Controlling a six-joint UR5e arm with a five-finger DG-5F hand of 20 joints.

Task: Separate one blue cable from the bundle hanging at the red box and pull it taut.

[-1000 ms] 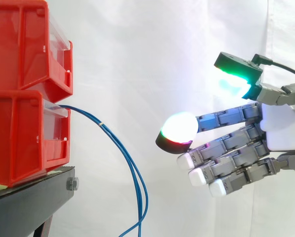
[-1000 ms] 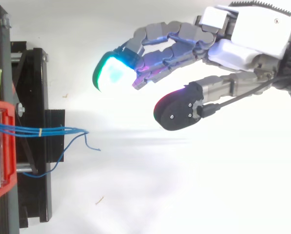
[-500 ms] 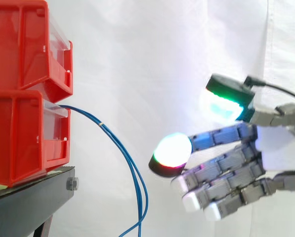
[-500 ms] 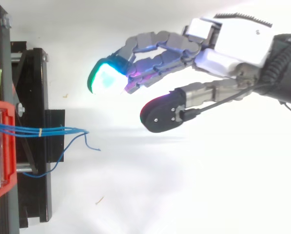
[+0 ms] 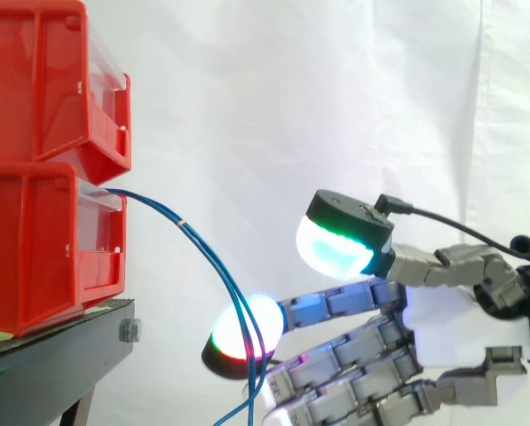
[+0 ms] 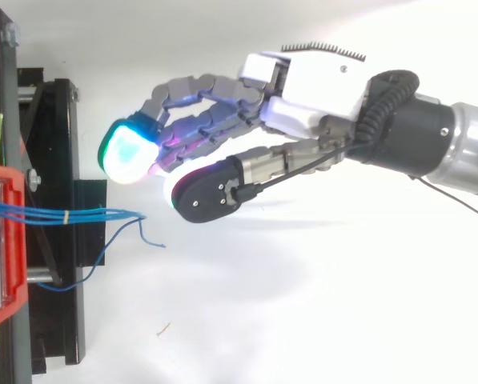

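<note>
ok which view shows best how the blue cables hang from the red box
The side view: the thin blue cables leave the lower red plastic box and arc down past the bottom edge. The top view foreshortens them into short strands bound by a pale tie.

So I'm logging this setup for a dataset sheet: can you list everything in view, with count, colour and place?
bins: two, red, stacked on the stand at the left.
stand: one, black, under the bins.
cables: one bundle of several strands, blue, coming out of the lower bin and hanging down in front of it.
band: one, pale, round the bundle near the bin.
curtain: one, white, behind everything.
arm: one, silver and black, coming in from the right.
hand: one, white and grey with glowing pads, open, beside the cables, holding none.
</note>
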